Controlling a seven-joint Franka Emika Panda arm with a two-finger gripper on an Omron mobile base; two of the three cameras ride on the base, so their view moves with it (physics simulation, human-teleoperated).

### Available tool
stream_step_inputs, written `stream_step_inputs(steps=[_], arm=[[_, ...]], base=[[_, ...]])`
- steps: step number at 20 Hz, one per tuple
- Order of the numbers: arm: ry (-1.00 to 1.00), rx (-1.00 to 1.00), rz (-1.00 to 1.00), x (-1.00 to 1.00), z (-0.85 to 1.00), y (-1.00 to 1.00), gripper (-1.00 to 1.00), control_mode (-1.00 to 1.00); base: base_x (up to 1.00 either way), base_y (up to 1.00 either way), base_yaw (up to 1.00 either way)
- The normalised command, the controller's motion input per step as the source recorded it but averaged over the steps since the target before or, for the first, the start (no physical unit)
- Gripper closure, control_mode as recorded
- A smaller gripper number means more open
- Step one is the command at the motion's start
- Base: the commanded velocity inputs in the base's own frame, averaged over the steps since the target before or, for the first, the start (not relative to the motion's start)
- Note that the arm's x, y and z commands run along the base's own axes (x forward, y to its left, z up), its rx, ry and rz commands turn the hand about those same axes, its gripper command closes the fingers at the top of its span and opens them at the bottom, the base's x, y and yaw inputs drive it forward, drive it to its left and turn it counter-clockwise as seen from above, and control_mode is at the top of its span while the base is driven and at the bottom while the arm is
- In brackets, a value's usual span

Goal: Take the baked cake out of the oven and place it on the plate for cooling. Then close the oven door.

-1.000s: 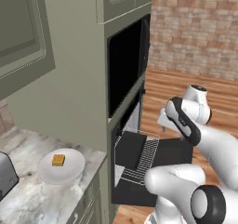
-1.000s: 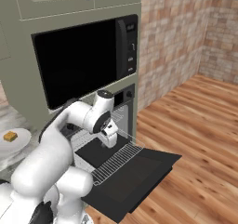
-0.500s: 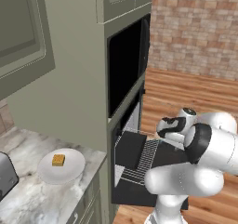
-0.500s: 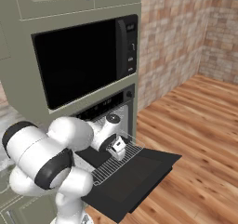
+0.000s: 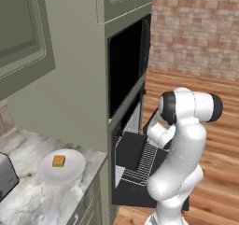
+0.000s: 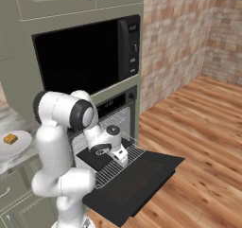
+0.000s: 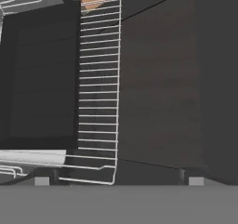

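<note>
The oven [image 6: 116, 109] stands open, its oven door [image 6: 137, 179] dropped flat toward the near floor with the wire rack [image 6: 118, 163] pulled out over it. My pincer [image 6: 124, 159] hangs just above that rack — jaws spread wide, holding nothing. Far left, the plate [image 5: 61, 166] on the counter [image 5: 28, 196] carries the baked cake [image 5: 58, 160].

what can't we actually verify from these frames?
- Oven door handle: in the right base view the outer face points down, away from the camera.
- Toaster: cut off by the left edge of the left base view.
- Oven display and knob: too small to read in the right base view.
- Plate: its left part is cut off by the right base view's edge.
- Hand contact with the wire rack: cannot tell.
</note>
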Motion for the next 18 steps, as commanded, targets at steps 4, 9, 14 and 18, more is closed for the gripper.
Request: stream_step_inputs(steps=[4,9,14,18], arm=[[0.00,0.03,0.00,0.42,-0.24,-0.17,-1.00,-1.00],[0.01,0.19,0.00,0.13,-0.29,-0.68,-1.00,-1.00],[0.04,0.23,0.00,0.64,-0.07,-0.17,-1.00,-1.00],[0.15,0.22,0.00,0.79,0.00,0.00,-1.00,-1.00]], base=[[0.00,0.00,0.00],[0.00,0.00,0.00],[0.00,0.00,0.00],[0.00,0.00,0.00]])
